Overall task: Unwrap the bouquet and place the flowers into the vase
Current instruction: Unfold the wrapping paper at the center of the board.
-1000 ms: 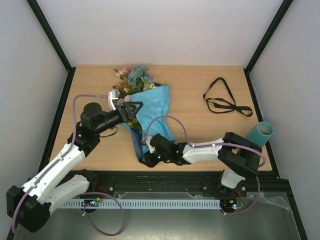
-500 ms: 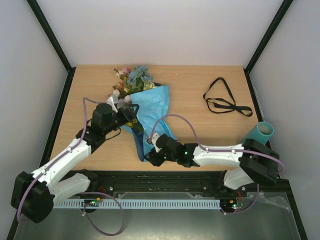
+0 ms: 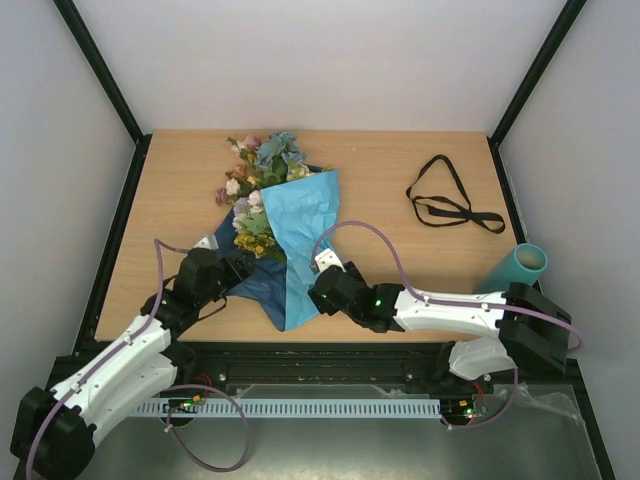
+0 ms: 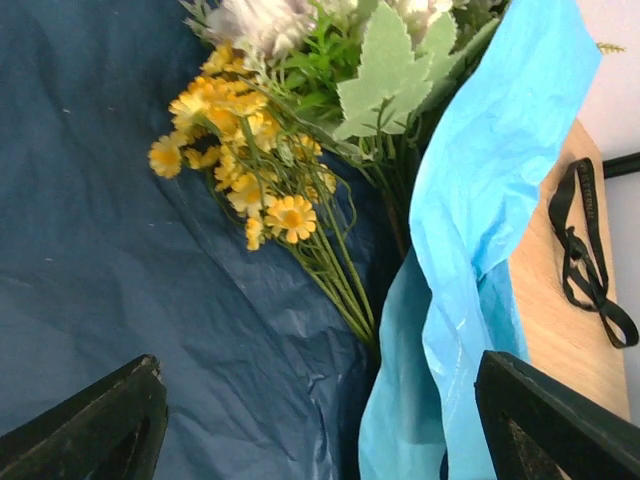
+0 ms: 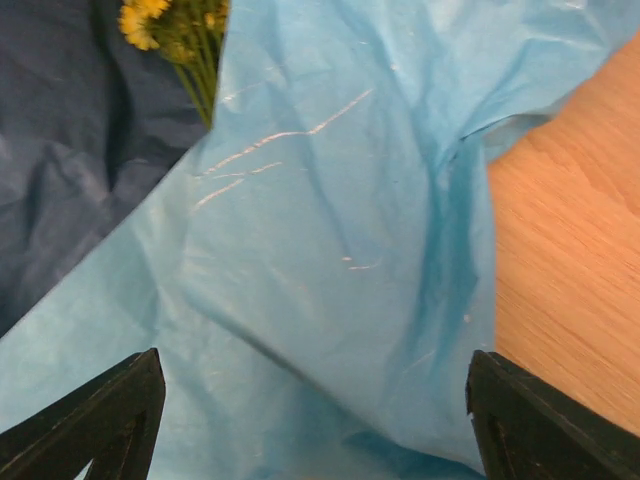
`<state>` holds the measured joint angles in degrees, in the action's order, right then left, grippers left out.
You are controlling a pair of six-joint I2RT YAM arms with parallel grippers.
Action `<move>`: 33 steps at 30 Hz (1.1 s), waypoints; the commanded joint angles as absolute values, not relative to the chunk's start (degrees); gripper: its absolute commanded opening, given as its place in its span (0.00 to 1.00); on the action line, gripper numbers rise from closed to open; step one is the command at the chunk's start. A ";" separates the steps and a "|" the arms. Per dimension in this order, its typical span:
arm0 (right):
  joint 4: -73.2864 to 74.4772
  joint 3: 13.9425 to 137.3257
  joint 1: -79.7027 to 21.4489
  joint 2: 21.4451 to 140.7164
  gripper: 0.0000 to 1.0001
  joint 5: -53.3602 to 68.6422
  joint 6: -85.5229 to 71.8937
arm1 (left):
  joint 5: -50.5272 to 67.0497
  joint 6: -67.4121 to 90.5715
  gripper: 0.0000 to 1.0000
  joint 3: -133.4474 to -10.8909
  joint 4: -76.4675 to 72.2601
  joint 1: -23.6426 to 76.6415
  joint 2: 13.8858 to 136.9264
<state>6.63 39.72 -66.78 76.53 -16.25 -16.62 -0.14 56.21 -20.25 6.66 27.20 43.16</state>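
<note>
The bouquet (image 3: 272, 205) lies partly unwrapped on the table. Its pale blue paper (image 3: 305, 230) is folded over the right side, and the dark inner side (image 3: 255, 287) lies bare on the left. The flowers (image 3: 262, 165) fan out at the far end; yellow blooms (image 4: 250, 150) and green stems rest on the dark paper (image 4: 110, 250). My left gripper (image 3: 236, 270) (image 4: 320, 425) is open over the dark paper, below the stems. Over the pale paper (image 5: 330, 250) my right gripper (image 3: 325, 288) (image 5: 315, 425) is open, holding nothing. The teal vase (image 3: 520, 267) leans at the table's right edge.
The black ribbon (image 3: 450, 203) (image 4: 585, 250) lies loose on the wood at the back right, apart from the bouquet. Bare table (image 5: 575, 230) shows right of the paper. Black frame posts and white walls close in the table on three sides.
My left arm has drawn back from the flower heads toward the near edge. My right gripper has opened and let go of the paper, whose dark inner side now lies more exposed.
</note>
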 commanded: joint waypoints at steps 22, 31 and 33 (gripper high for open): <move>3.87 39.04 -58.19 85.16 0.82 -12.10 -20.86 | -2.31 51.78 0.54 -13.05 -0.29 27.07 50.63; -1.28 40.83 -55.66 89.82 0.73 -11.01 -22.41 | -2.53 48.91 0.40 -10.53 -11.27 24.12 52.51; -1.95 41.84 -55.01 90.85 0.67 -10.34 -22.62 | -1.58 48.30 0.39 -9.73 -12.80 20.72 54.08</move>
